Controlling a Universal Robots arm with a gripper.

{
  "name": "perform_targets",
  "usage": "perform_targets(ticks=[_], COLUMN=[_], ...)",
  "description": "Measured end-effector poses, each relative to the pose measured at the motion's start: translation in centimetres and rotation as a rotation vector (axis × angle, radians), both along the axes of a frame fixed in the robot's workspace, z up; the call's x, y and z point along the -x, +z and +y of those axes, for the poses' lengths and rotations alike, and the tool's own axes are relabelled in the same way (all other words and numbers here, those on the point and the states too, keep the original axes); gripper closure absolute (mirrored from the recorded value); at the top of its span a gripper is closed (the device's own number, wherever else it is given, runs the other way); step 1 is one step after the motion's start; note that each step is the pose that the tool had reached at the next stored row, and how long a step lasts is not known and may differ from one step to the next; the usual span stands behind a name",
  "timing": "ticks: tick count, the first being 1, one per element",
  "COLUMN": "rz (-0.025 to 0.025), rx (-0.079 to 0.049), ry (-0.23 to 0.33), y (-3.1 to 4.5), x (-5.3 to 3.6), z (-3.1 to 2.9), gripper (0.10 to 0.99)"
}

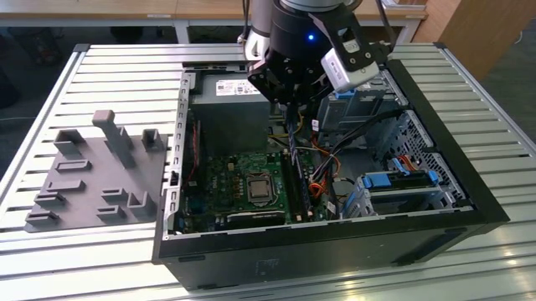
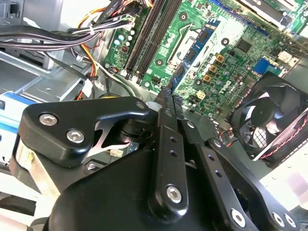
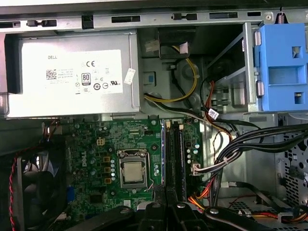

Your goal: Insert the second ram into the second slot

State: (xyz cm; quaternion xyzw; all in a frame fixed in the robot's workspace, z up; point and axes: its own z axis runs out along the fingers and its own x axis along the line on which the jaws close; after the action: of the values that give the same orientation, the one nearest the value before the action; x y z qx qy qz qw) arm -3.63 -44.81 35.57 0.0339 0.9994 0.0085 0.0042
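Between the narrow-drawn jaws of the pincer (image 2: 166, 96) hangs what looks like the second ram (image 1: 292, 144), seen edge-on. Its long axis runs in line with the memory slots (image 3: 174, 154), which lie straight beneath the pincer and apart from it.

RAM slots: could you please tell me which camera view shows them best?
The first wrist view: the RAM slots run squarely below it, nearly whole, beside the socket. The second wrist view shows them slanted beyond the gripper. The exterior view shows them obliquely, inside the case under the gripper.
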Motion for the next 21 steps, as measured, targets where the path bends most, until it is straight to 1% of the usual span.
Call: perform_targets(ticks=[2, 4, 8, 10, 14, 16, 21], rz=[0.0000, 0.0005, 0.0005, 0.0005, 0.0005, 0.0005, 0.0005], rx=[0.000, 0.000, 0.000, 0.000, 0.000, 0.000, 0.000], ry=[0.000, 0.000, 0.000, 0.000, 0.000, 0.000, 0.000], y=[-0.04, -0.48, -0.54, -0.72, -0.79, -1.04, -1.16], x=[0.00, 0.00, 0.00, 0.00, 0.00, 0.00, 0.00], z=[0.00, 0.00, 0.00, 0.00, 0.00, 0.00, 0.00], gripper=[0.969, 0.969, 0.969, 0.969, 0.969, 0.969, 0.969])
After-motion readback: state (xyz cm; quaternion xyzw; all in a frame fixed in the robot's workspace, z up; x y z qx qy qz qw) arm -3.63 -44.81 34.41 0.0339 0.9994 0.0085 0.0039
